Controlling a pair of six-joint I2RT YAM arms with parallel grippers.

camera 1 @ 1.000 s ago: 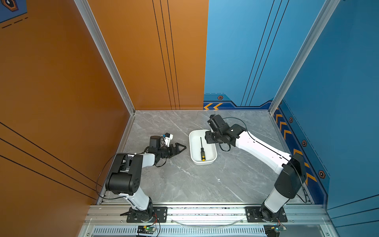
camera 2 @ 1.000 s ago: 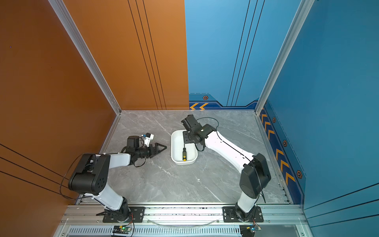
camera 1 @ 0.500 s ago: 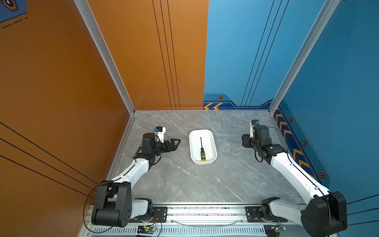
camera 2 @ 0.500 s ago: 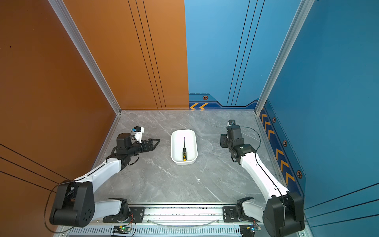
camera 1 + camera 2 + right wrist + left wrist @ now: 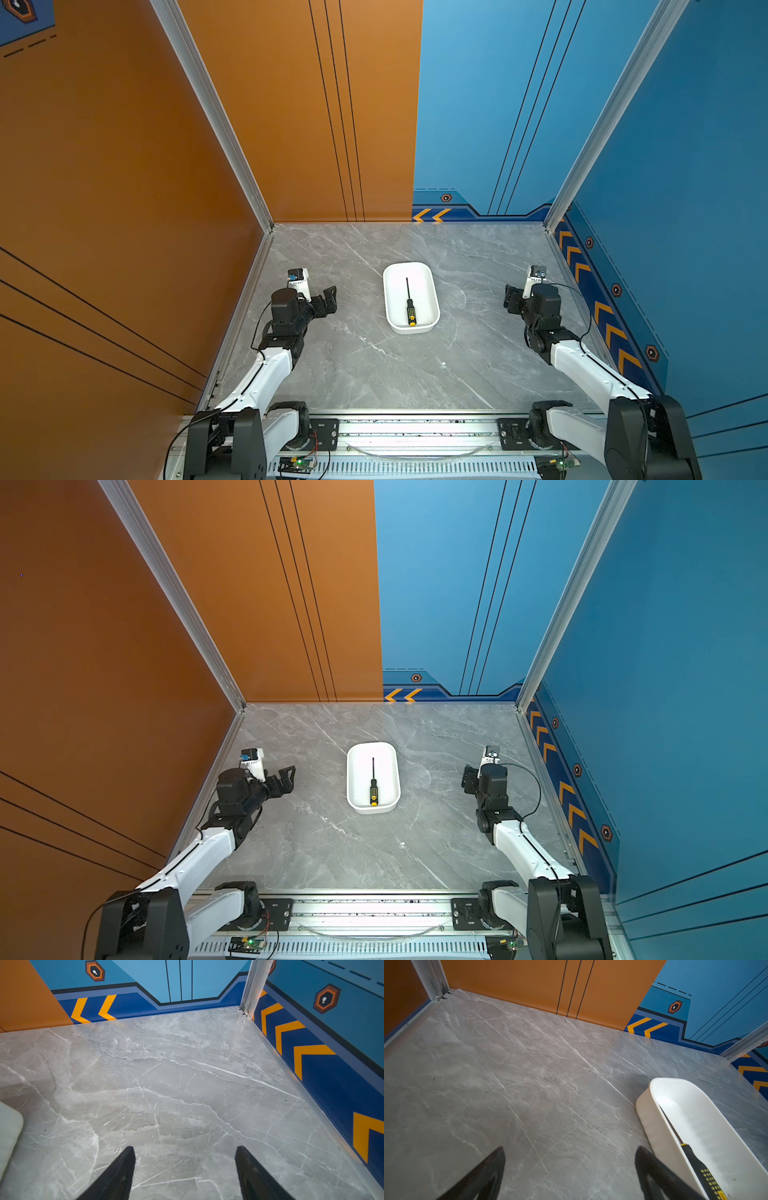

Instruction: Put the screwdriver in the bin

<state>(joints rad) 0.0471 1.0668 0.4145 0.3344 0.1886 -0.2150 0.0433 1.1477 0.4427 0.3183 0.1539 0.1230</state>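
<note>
The screwdriver (image 5: pixel 409 301) is seen lying flat inside the bin (image 5: pixel 411 330), set along its length, with the thin dark shaft pointed toward the far end and the black, yellow-dotted handle with its yellow cap at the near end. It is touched by no gripper. The bin is placed on the grey marble tabletop (image 5: pixel 374 374), about midway between left and right, with its long sides running from near to far. To the left of the bin, well apart from it, the left gripper (image 5: pixel 330 301) is found with its jaws spread wide and nothing held. In the left wrist view only bare marble is shown between its black fingers (image 5: pixel 496 1163), and the bin with the screwdriver is seen off to one side. To the right of the bin, also well apart, the right gripper (image 5: pixel 510 298) is positioned near the blue wall (image 5: pixel 685 208) with its yellow chevrons. Its jaws are likewise parted and nothing is gripped, bare tabletop alone being seen between them in the right wrist view. An orange wall (image 5: pixel 124 166) closes the left side.
</note>
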